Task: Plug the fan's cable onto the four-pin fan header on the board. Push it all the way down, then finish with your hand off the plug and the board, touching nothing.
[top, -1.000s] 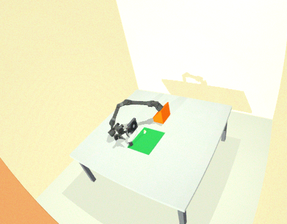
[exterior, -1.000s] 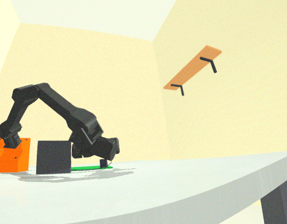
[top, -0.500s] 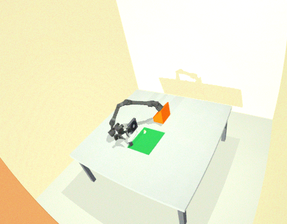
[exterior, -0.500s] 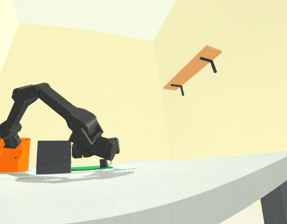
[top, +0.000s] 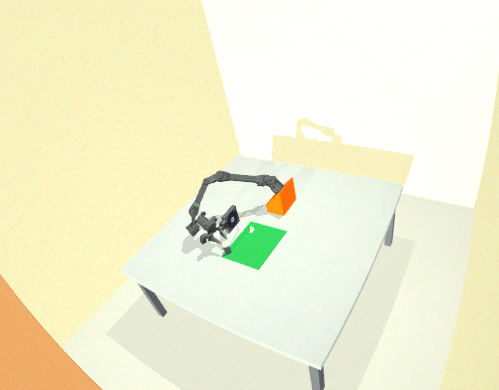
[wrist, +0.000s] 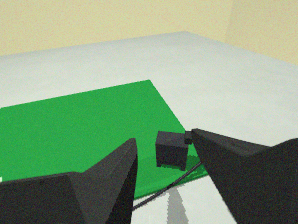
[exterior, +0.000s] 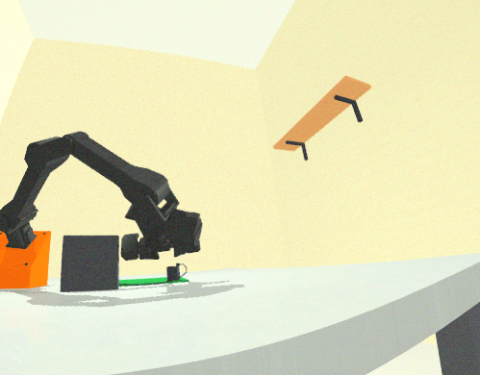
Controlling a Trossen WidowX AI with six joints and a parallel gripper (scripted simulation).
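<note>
1. Cream-yellow walls all round, with a pale grey tabletop on dark legs and an orange wall shelf on two black brackets up on the side wall.
2. The dark grey six-joint arm rises off an orange wedge-shaped base and bends down toward the flat green board.
3. The black square fan stands upright on the tabletop just beside the board's edge.
4. The small dark cube-shaped plug sits on the near corner of the board, with its thin dark cable trailing off onto the tabletop.
5. The hand is spread about halfway, with the plug ahead in the gap. The right finger is clear of it, with the hand raised above it. It's not pinching anything.
</note>
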